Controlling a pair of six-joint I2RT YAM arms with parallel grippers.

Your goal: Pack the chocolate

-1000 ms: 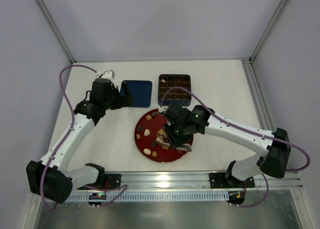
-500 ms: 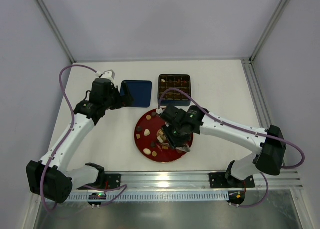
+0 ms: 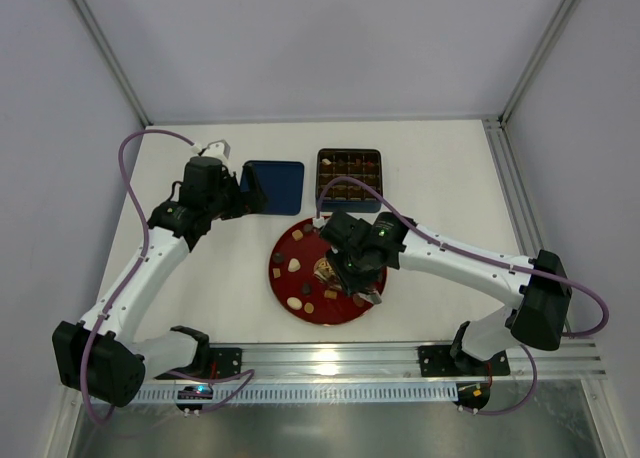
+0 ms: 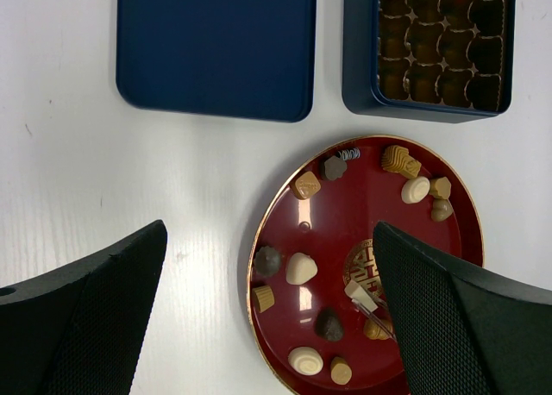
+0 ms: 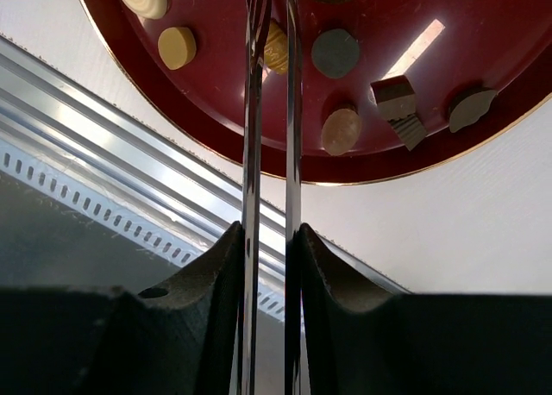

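Chocolate pieces [image 4: 301, 268] scattered on red plate [image 4: 345, 218]; right end effector [image 5: 270, 240] clamps tweezers [image 5: 252, 110], tips narrow at pale square piece [image 4: 358, 293] near plate centre. Left end effector [image 3: 243, 191] wide, far-left of plate.

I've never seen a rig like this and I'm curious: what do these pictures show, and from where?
Two robot arms share a white table. One picture looks down from above; the other two come from cameras on each wrist. On the table lie a red plate of loose chocolates, an open blue tin with a grid insert, and a flat blue lid. The left tool is open and empty. The right tool is shut on metal tweezers, whose tips reach a pale piece on the plate.
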